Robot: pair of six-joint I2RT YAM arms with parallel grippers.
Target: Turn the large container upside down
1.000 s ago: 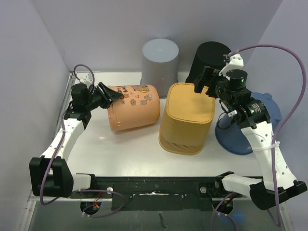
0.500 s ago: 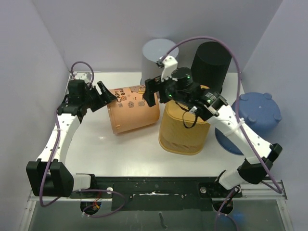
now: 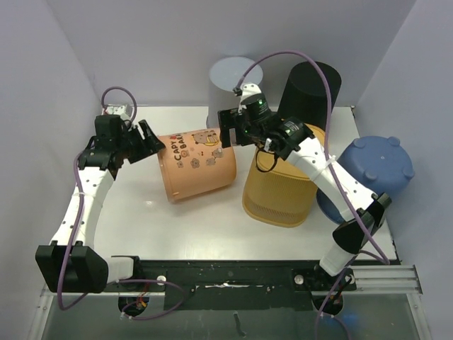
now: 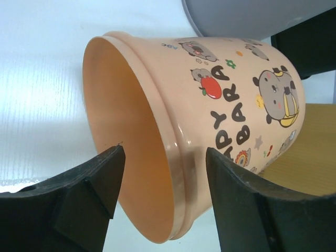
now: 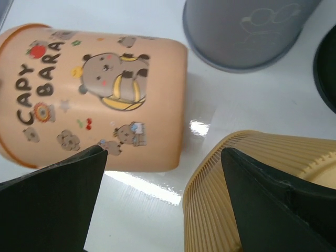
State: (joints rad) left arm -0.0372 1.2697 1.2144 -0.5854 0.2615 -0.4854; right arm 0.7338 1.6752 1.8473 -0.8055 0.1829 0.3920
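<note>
White table [image 3: 191,223], peach container [image 3: 198,166] lying sideways, left gripper [image 4: 164,156] spread, right gripper [image 5: 163,153] spread.

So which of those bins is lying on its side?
The peach cartoon-print bin; the grey, black, yellow and blue ones stand on end.

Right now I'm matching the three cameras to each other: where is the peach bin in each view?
Top external: peach bin lies on its side, left of centre.
Left wrist: peach bin fills the middle, mouth toward the camera.
Right wrist: peach bin is upper left, base pointing right.
Shared landmark: grey bin, also at the top of both wrist views.
</note>
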